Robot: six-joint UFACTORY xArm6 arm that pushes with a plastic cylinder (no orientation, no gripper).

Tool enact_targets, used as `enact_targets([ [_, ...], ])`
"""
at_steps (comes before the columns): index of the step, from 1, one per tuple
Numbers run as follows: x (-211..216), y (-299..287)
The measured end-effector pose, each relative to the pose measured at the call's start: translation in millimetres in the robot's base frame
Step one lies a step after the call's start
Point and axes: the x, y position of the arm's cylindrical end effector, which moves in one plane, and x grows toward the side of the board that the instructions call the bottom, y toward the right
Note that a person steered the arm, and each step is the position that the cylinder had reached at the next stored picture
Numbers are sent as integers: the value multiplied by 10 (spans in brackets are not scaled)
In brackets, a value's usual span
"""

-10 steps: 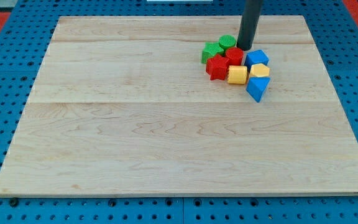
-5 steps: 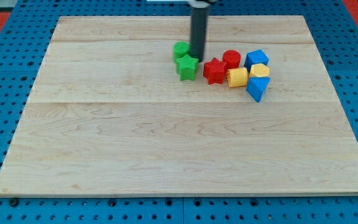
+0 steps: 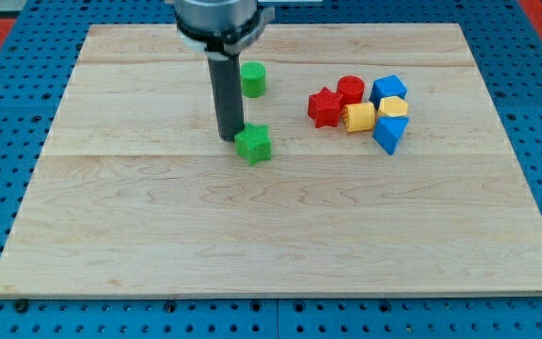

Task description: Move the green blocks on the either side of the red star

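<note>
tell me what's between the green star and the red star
Nothing: in the camera view, only bare board lies between the green star and the red star. My tip touches the green star's left side.

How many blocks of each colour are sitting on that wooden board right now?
Green: 2, a cylinder and a star
Red: 2, a star and a cylinder
Yellow: 2, one beside another
Blue: 2, one above another
Total: 8 blocks
My tip sits just left of the green star.
</note>
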Motion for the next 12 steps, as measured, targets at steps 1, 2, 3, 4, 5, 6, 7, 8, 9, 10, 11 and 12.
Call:
enact_targets([
  [1, 109, 604],
  [2, 624, 351],
  [3, 495, 843],
  [4, 460, 950],
  [5, 343, 1026],
  [6, 181, 1583],
  [7, 405, 1806],
  [8, 1026, 850],
  [9, 280, 132],
  [10, -424, -628],
  [11, -1135, -726],
  [12, -1318, 95],
])
